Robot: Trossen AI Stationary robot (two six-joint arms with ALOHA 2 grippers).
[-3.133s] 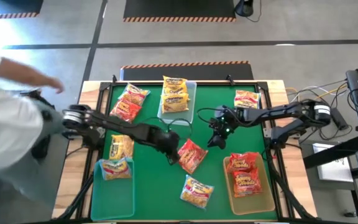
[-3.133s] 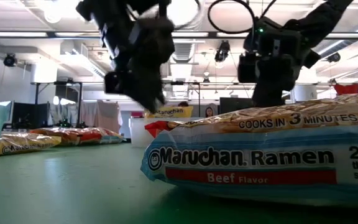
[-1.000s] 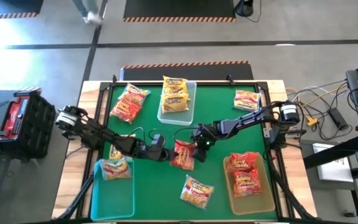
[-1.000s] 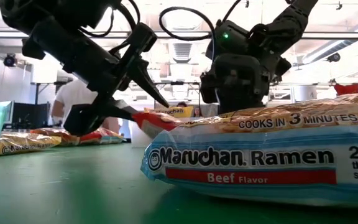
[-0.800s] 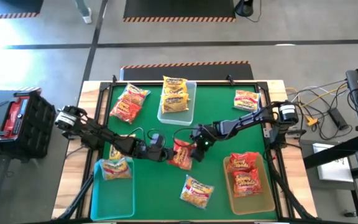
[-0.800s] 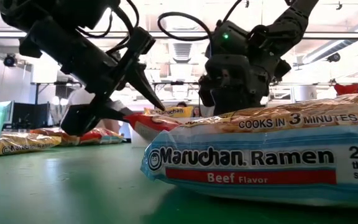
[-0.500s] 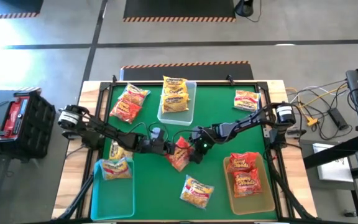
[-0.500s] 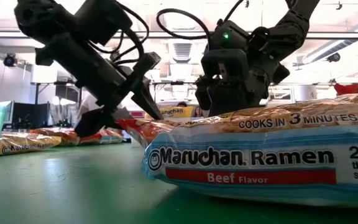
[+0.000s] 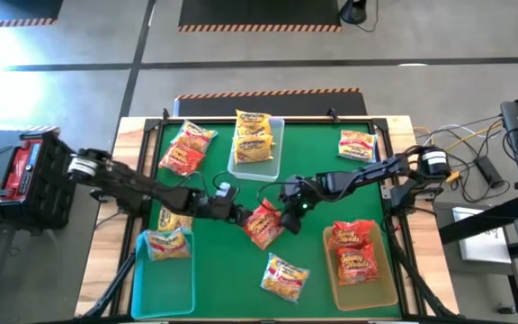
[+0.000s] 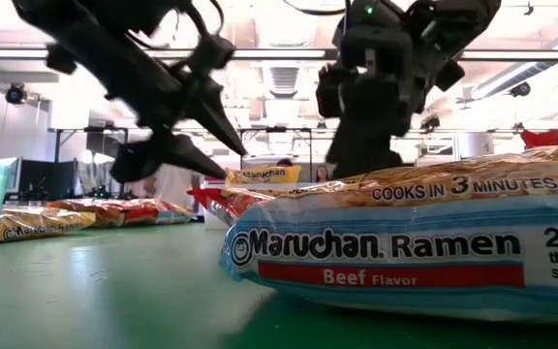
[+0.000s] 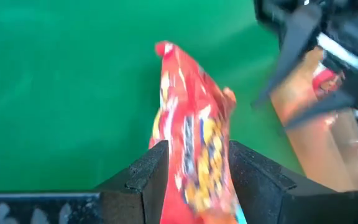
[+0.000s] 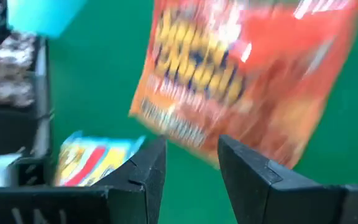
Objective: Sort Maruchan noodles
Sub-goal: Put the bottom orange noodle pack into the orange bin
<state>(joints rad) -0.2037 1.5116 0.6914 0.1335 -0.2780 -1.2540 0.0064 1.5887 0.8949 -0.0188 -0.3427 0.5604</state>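
A red Maruchan noodle packet (image 9: pixel 263 225) (image 11: pixel 194 124) lies on the green mat's middle, between my two grippers. My left gripper (image 9: pixel 241 219) (image 11: pixel 197 149) reaches in from the table's left and is part open over it. My right gripper (image 9: pixel 284 214) (image 12: pixel 191 140) stands at the packet's right far corner. Its fingers are apart, and the packet's edge (image 12: pixel 188 134) lies just at their tips. Other packets lie flat on the mat: red ones (image 9: pixel 187 148), yellow ones (image 9: pixel 174 214) (image 9: pixel 356 142) and a yellow-and-blue one (image 9: pixel 284 274). My left gripper holds its two fingers apart above the red packet's left end (image 11: pixel 191 168). It comes slanting down from the table's left, and the packet sticks out ahead of it. My right gripper has the packet's edge at its fingertips; whether it touches the packet, I cannot tell.
A clear bin (image 9: pixel 275 166) with yellow packets stands far centre. A teal bin (image 9: pixel 165 288) with one packet is near left, and an orange bin (image 9: pixel 380 292) with red packets is near right. A beef packet (image 10: pixel 405 242) fills the low view's foreground.
Both grippers have moved about level over the mat's middle, the red packet staying between them. My left gripper has rolled, and the packet has turned a little.
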